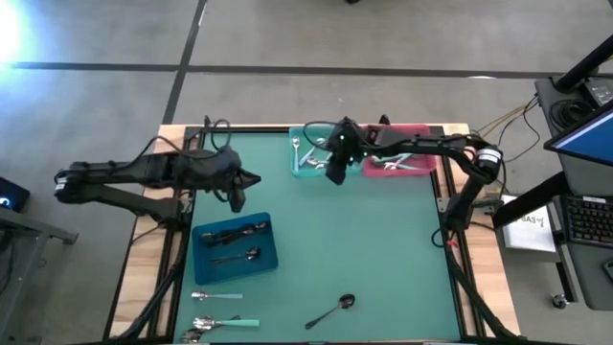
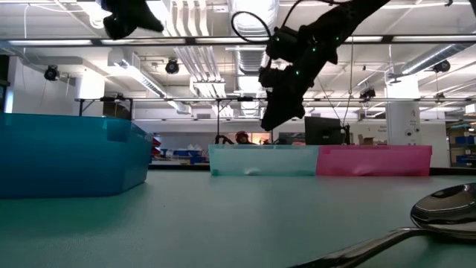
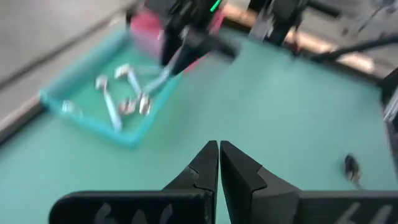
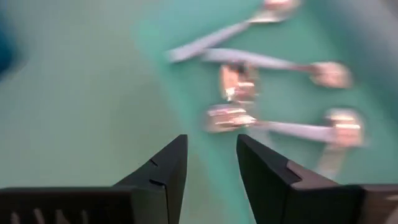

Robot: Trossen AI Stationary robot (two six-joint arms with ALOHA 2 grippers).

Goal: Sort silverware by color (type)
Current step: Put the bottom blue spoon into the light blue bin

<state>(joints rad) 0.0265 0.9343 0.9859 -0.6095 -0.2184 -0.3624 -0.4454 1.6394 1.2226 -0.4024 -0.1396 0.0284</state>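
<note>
**Sorting partly done, a few spoons left at the near edge**

We are holding our right gripper (image 1: 334,177) over the near edge of the teal bin (image 1: 299,170), its fingers a little apart and empty. Below it, mint-handled spoons (image 4: 273,62) are lying in that bin. The pink bin (image 1: 421,167) beside it is also holding a few pieces, too small to tell apart. Our left gripper (image 1: 237,201) is hanging above the mat just behind the blue bin (image 1: 270,257), fingers together on nothing. Dark spoons (image 1: 235,233) are resting in that bin. We are judging the job well along but unfinished: a dark spoon (image 1: 332,310) and a small cluster (image 1: 215,321) with two mint or light-blue handles are waiting on the mat
</note>
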